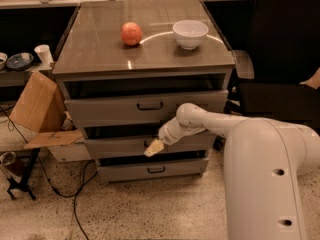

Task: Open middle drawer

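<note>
The middle drawer is the grey front between the taller top drawer and the short bottom drawer of the cabinet. It stands slightly out, with a dark gap above it. My gripper is at the centre of the middle drawer's front, right where its black handle sits; the handle is mostly hidden behind the cream fingertips. My white arm reaches in from the right.
An orange fruit and a white bowl rest on the cabinet top. A cardboard box and cables lie on the floor at left. A black chair stands at right.
</note>
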Robot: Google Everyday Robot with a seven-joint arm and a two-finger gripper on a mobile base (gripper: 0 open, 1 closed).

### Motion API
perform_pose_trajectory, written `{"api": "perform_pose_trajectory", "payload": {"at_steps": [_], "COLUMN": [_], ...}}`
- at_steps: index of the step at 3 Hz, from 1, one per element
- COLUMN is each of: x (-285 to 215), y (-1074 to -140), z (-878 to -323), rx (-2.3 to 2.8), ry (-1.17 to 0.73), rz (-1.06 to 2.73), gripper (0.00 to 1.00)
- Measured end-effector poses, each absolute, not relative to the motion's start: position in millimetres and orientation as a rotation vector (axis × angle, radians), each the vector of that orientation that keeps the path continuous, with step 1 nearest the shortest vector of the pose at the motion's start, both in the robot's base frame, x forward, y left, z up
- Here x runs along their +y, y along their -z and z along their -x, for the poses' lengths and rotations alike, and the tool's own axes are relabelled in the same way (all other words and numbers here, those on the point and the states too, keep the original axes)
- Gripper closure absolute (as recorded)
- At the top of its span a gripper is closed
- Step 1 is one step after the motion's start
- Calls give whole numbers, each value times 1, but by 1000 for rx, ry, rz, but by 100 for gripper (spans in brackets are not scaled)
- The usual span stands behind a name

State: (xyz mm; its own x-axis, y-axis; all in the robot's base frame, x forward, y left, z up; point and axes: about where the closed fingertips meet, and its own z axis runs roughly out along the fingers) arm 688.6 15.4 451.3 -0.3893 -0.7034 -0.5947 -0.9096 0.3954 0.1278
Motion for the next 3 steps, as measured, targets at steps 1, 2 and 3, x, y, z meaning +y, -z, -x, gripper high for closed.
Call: {"api": "perform_pose_trajectory", "payload": {"at_steps": [1, 2, 3], "x": [11, 11, -1], "y": [-455, -457, -446], "z": [-684, -684, -668], "rx": [2222, 2222, 2256], "ry": [-621, -621, -645], "rz": [1377, 1377, 1371], "gripper": [52, 49, 32]}}
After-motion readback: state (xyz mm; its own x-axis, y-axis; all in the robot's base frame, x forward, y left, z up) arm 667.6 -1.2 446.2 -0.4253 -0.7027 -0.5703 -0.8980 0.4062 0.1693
